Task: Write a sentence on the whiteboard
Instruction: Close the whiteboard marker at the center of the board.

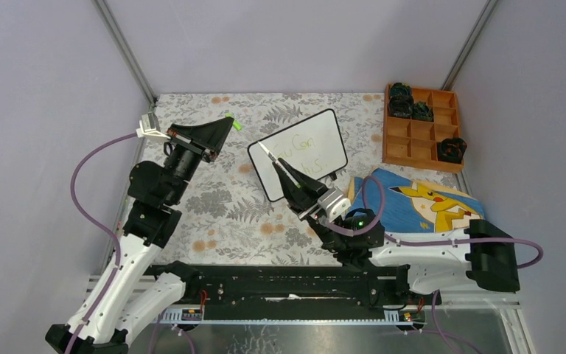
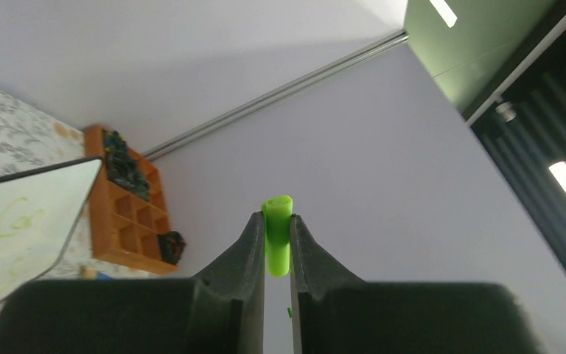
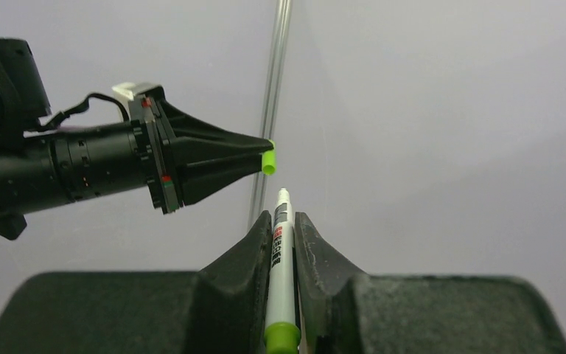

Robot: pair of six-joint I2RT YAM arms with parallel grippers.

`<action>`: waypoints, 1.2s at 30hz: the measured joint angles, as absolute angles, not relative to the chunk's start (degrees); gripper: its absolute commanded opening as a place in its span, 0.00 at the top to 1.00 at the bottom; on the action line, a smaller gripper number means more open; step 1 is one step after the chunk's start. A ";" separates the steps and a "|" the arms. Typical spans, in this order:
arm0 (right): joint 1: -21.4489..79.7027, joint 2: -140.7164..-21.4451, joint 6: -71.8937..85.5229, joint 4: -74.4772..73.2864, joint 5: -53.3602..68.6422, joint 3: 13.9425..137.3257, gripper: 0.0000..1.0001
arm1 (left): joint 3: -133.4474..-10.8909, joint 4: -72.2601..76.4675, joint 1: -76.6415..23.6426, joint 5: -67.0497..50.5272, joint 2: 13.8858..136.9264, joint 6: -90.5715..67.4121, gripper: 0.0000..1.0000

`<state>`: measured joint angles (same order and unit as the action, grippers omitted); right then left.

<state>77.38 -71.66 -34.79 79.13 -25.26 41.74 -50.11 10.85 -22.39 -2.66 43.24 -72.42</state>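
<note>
the whiteboard [image 1: 323, 133] sits askew mid-tabletop; the sentence [image 1: 300, 147] reads "you can", with line 2 partly hidden. the right end effector [image 1: 283, 172] is clamped on the marker [image 1: 268, 153], the left end effector [image 1: 225, 122] on the green cap [image 1: 233, 123]. misaligned recapping may shove the marker back; a low sweep could smear ink. the marker label is unreadable.

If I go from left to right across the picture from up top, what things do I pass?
First the left gripper pinching a green cap, then the whiteboard, then the wooden tray. The right gripper and its marker overlap the whiteboard, and the Pikachu picture overlaps the tray, so I skipped them.
</note>
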 measured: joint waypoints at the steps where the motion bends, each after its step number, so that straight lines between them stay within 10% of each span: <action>1: 77.69 -72.55 -35.70 80.97 -24.82 41.82 1.00 | -49.52 11.51 -22.37 -2.59 43.09 -73.58 1.00; 36: 77.95 -80.99 -36.10 88.20 -22.92 48.77 1.00 | -46.72 18.65 -22.37 -5.50 41.71 -84.12 1.00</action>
<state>77.95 -80.99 -36.10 88.20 -22.92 48.77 -46.72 18.65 -22.37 -5.50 41.71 -84.12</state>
